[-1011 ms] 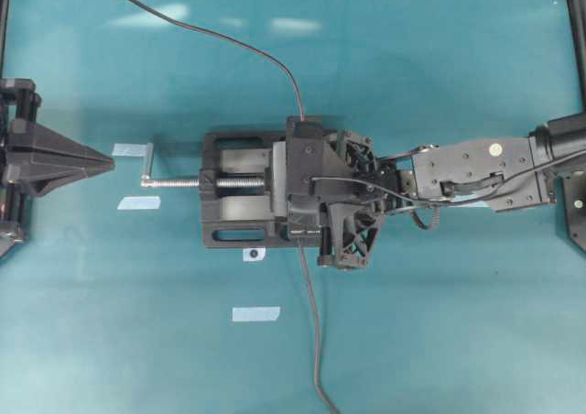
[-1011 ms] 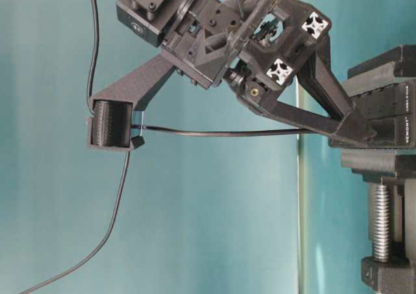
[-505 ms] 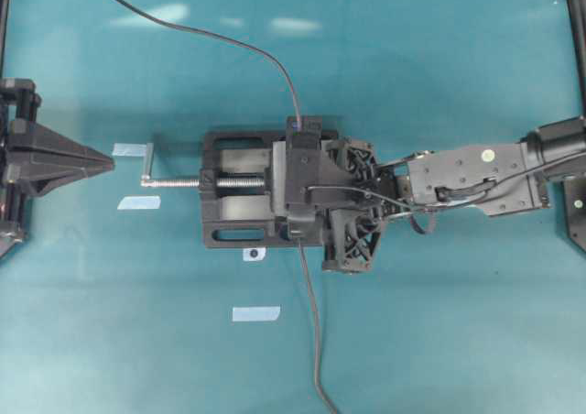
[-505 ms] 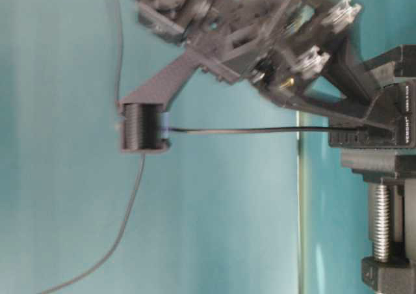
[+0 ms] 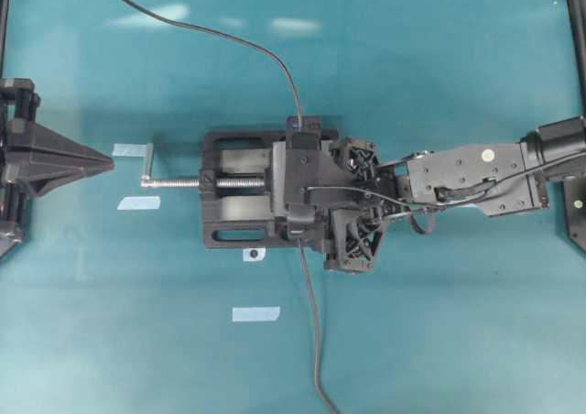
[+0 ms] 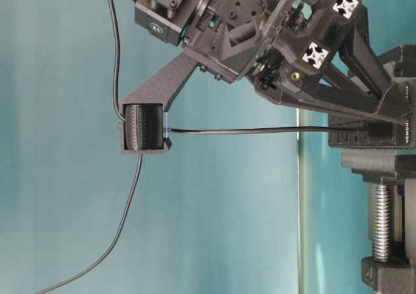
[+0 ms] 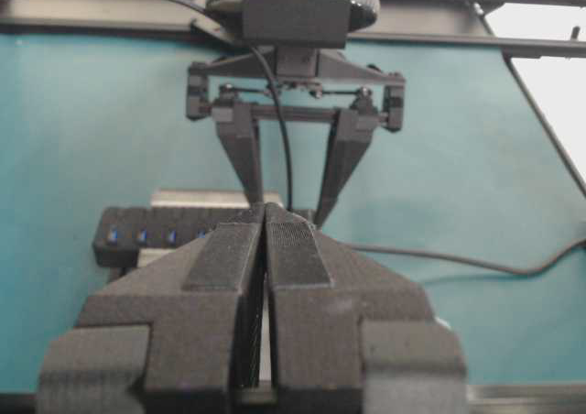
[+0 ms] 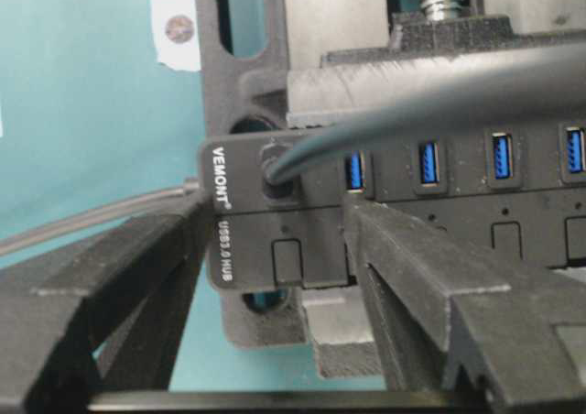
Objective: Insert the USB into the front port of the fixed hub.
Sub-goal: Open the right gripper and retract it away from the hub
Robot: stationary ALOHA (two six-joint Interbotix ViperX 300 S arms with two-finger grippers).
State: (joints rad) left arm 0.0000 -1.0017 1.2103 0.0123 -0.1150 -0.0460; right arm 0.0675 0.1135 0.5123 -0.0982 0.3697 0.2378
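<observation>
Compared with a second ago, the right gripper [image 8: 311, 249] stands with jaws open and empty astride the long black bar-shaped hub [image 8: 403, 222] at frame centre, the small black USB plug [image 8: 277, 168] apparently seated in its end port, while the left gripper [image 7: 265, 249] rests closed, holding nothing.

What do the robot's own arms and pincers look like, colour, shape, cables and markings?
Both are matte black. The right pincer has long tapered fingers on an open lattice frame, silver rail ends in the table-level view, a thin black cable looping over its wrist, and a pale round sticker on the forearm. The left pincer has broad wedge fingers with ribbed pads.
</observation>
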